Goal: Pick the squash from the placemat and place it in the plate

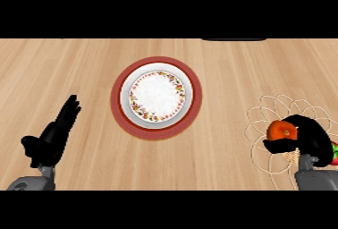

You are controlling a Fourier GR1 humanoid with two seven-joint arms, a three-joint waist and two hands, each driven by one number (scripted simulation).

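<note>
An orange-red squash [284,130] sits at the right, over a pale lacy placemat [271,109]. My right hand [307,136] is curled round the squash, thumb below it and fingers arched over its right side. A white plate [157,96] with a flowered rim and red outer border lies at the counter's middle, nothing on it. My left hand [56,134] rests open at the lower left, fingers straight and pointing up.
The wooden counter [218,152] stretches between plate and placemat. A dark object [234,40] shows at the far edge, top right. Something green and red [334,152] peeks out at the right edge behind my right hand.
</note>
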